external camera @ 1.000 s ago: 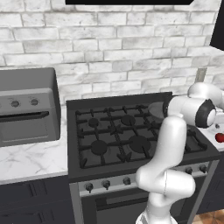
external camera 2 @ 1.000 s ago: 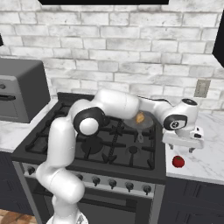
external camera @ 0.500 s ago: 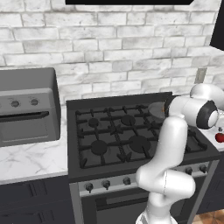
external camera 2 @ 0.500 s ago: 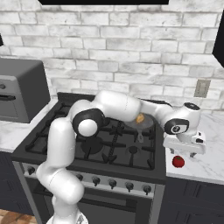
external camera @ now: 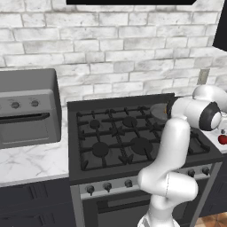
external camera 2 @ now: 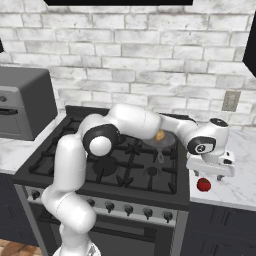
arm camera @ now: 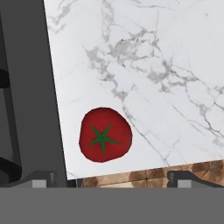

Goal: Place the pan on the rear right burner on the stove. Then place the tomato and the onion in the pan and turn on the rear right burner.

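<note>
The tomato (arm camera: pixel 105 135) sits in the lower left of the hand view, a glossy red ball with a green star-shaped stem scar, resting on the white marble table (arm camera: pixel 153 65) near its front edge and just beside the dark side of the stove (arm camera: pixel 26 87). The two dark fingers (arm camera: pixel 41 178) rise at the bottom of that view, set wide apart and holding nothing, with the tomato between and beyond them. A strip of wooden floor (arm camera: pixel 144 175) shows below the table edge.

The right base view gives the wider layout: the tomato (external camera 2: pixel 203 184) lies at centre right on the table (external camera 2: pixel 235 180), with the gripper (external camera 2: pixel 210 172) hanging just above it. In the same view the pan (external camera 2: pixel 161 140) rests on the rear right burner of the stove (external camera 2: pixel 100 175), with the tan-orange onion (external camera 2: pixel 160 135) inside it and its thin handle pointing toward the front.

The left base view shows the tomato (external camera: pixel 222 139) at the right edge, partly cut off; the pan (external camera: pixel 158 110) is half hidden by the arm, and only a sliver of the onion can be made out. This view shows the grey countertop oven (external camera: pixel 27 107) at the left on the marble table (external camera: pixel 31 162).

A whitewashed brick wall (external camera 2: pixel 150 65) backs the room, with an outlet plate (external camera 2: pixel 229 101) at the right. Round knobs (external camera 2: pixel 127 209) line the stove's silver front panel.
</note>
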### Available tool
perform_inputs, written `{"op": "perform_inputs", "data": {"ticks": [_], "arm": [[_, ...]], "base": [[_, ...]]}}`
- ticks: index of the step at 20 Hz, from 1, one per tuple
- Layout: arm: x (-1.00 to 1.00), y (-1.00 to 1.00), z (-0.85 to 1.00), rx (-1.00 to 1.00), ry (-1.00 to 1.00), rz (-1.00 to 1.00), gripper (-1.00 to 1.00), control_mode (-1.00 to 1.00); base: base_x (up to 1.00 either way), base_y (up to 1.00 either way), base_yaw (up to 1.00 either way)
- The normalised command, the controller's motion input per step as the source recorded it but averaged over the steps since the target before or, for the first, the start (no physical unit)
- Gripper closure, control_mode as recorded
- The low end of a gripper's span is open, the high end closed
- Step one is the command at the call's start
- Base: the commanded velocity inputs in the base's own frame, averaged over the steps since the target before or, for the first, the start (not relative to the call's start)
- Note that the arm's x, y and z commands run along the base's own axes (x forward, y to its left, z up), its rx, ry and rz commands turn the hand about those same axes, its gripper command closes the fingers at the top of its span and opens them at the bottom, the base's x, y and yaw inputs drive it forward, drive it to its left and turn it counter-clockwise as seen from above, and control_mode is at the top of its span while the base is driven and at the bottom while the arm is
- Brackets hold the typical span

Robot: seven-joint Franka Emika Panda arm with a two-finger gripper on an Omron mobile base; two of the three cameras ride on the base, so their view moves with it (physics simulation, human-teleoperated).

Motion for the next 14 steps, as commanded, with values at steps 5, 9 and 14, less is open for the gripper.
{"op": "perform_inputs", "data": {"ticks": [5, 9, 14], "arm": [[0.0, 0.0, -0.02, 0.0, 0.0, 0.0, -1.0, -1.0], [0.0, 0.02, -0.09, 0.0, 0.0, 0.0, -1.0, -1.0], [0.0, 0.04, -0.2, 0.0, 0.0, 0.0, -1.0, -1.0]], "base": [[0.0, 0.0, 0.0], [0.0, 0.0, 0.0], [0.0, 0.0, 0.0]]}}
